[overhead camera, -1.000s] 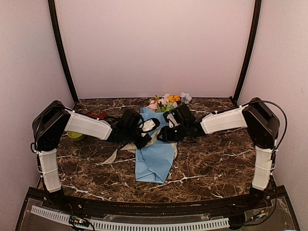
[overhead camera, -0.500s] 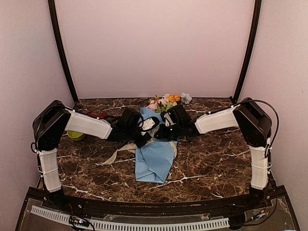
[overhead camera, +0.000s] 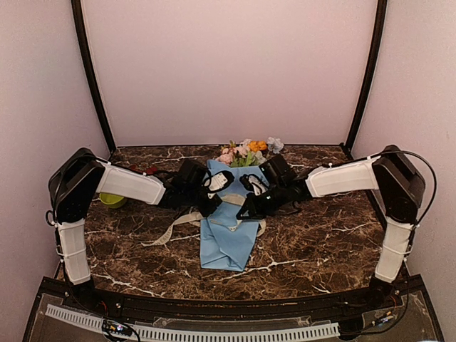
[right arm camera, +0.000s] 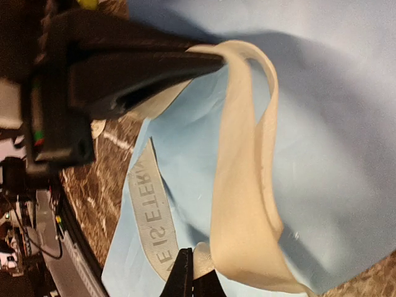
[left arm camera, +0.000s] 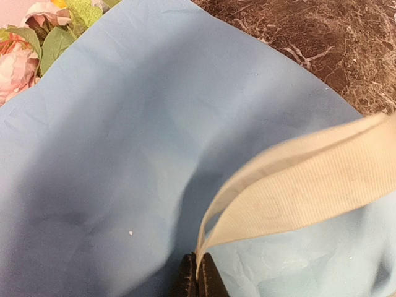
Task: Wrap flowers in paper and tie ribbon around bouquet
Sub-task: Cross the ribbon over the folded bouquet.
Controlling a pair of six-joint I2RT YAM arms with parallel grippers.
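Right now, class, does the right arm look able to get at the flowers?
Probably, for reach: the flowers lie just beyond the right gripper, with only paper between. But its jaws are shut on the ribbon, so it would have to let go first.

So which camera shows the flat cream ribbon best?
Right wrist: the flat cream ribbon loops from left pincer to right pincer over light-blue paper. Left wrist shows one pinched stretch; top shows mostly a tail trailing left.
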